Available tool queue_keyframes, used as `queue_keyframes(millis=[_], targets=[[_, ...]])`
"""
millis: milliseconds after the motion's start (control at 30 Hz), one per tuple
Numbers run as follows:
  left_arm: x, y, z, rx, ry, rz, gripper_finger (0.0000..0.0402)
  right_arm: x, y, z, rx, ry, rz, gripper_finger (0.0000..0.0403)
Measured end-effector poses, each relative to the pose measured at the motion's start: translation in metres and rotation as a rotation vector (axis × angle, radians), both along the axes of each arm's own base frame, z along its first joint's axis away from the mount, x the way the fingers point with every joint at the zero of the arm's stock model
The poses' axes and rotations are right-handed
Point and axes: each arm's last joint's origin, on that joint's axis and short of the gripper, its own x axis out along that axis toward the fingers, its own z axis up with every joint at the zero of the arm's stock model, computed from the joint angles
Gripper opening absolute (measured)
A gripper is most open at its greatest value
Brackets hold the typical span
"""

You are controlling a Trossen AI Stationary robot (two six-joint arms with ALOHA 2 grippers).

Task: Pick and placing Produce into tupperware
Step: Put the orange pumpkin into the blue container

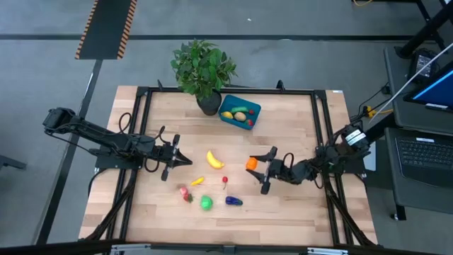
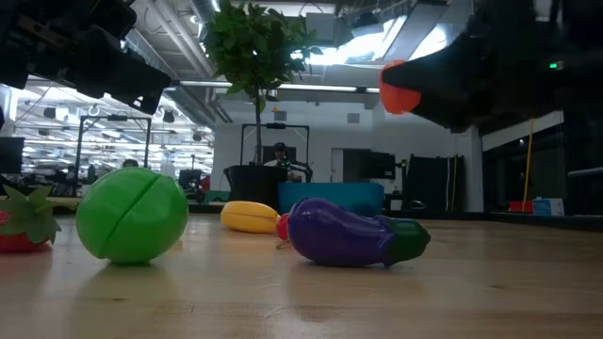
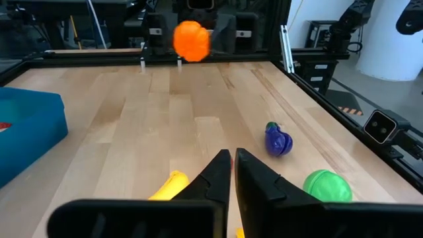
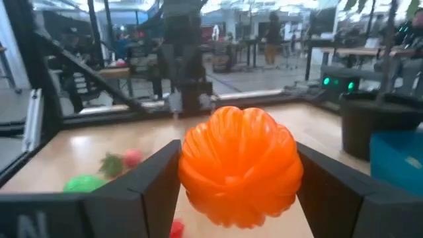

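My right gripper point(image 1: 260, 170) stands right of the table's middle, shut on an orange ribbed produce piece point(image 4: 239, 165). The teal tupperware point(image 1: 239, 112) sits at the far middle beside a potted plant point(image 1: 204, 71), with a few produce pieces inside. Lying loose on the wood are a yellow banana point(image 1: 214, 159), a small orange-yellow piece point(image 1: 197, 181), a small red piece point(image 1: 225, 180), a red strawberry point(image 1: 186, 193), a green ball point(image 1: 206, 203) and a purple eggplant point(image 1: 233, 201). My left gripper point(image 1: 180, 161) waits shut, left of the banana. My right gripper pinches the orange piece by its two opposite sides point(image 4: 188, 168) between its two fingers point(image 4: 155, 178). The fingers lie about level and come from the table's right side. The piece hangs clear of the table point(image 2: 400, 89).
A black frame point(image 1: 322, 142) runs round the tabletop. The plant's dark pot point(image 1: 209, 105) stands right beside the tupperware's left end. Bare wood lies between the held piece and the tupperware. A laptop point(image 1: 425, 152) sits off the table at the right.
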Motion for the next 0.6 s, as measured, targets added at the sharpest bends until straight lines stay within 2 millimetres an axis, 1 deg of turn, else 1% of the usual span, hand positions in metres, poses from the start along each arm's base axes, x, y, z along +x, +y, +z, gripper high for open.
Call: queue_keyframes(millis=[167,333,500,600], targets=[[0.000,0.000,0.000,0.000,0.000,0.000,0.0031,0.009,-0.024,0.000,-0.039,0.009,-0.077,0.0251],[0.000,0.000,0.000,0.001,0.000,0.000,0.0043,0.018,-0.055,-0.001,-0.032,0.015,-0.181,0.0251],[0.000,0.000,0.000,0.033,-0.006,-0.004,0.0053,0.021,-0.084,-0.001,-0.038,0.020,-0.292,0.0251],[0.000,0.002,0.000,0.037,-0.006,0.009,0.0059,0.023,-0.100,-0.001,-0.040,0.021,-0.328,0.0251]])
